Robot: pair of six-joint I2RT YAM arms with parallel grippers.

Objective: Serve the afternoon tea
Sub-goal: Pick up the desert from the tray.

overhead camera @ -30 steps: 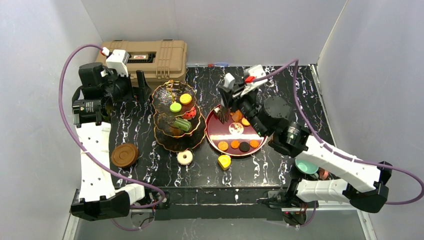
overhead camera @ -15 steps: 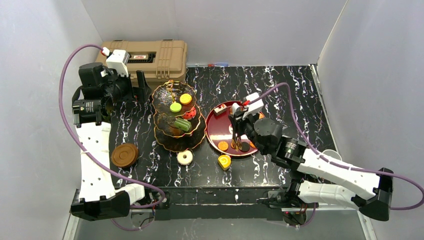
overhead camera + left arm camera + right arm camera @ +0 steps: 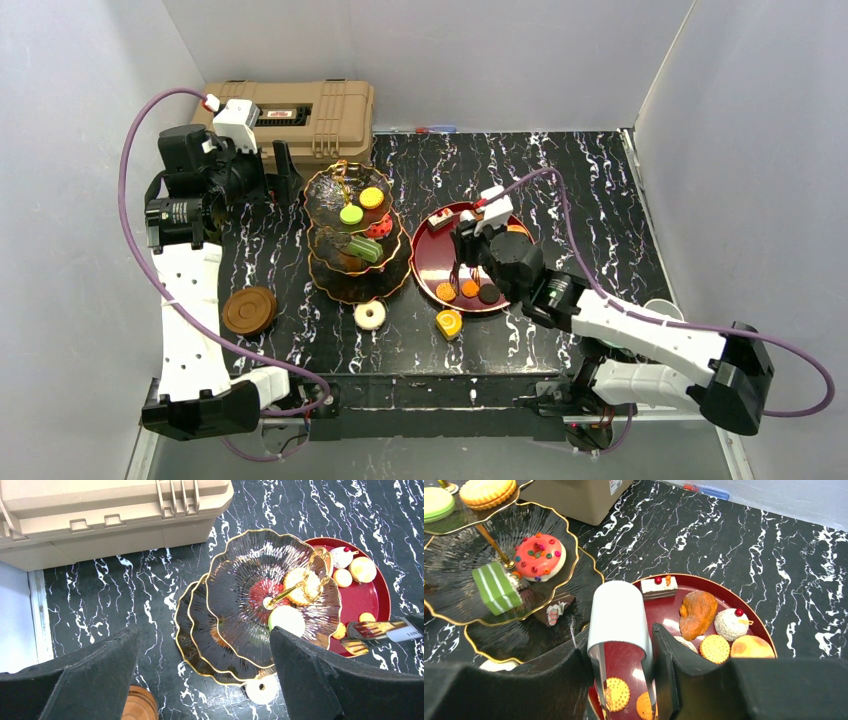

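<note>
Over the last second my right arm has come down over the red tray [image 3: 428, 258]. My left arm has not moved. The sweets on the stand and on the tabletop [image 3: 560, 190] lie where they did.

My right jaws are clamped at a middling width on the white handle of the tongs [image 3: 619, 615]. The blades point down over the tray's near row, by an orange biscuit [image 3: 470, 288] and a dark biscuit [image 3: 489, 294]. I cannot tell whether the tips touch either one.

My left jaws are spread as wide as they go and hold nothing. They hover beside the tan case [image 3: 300, 115], looking down on the three-tier stand [image 3: 230, 595].

The stand sits just left of the tray. It carries a green macaron [image 3: 350, 214] and a yellow macaron [image 3: 372, 198] on top, with a pink donut [image 3: 540, 556] and a green cake slice [image 3: 496, 587] on the tier below. A white ring donut [image 3: 370, 315] and a yellow cake wedge [image 3: 449, 323] lie on the tabletop in front. The brown saucers [image 3: 249, 310] are stacked near my left arm.
</note>
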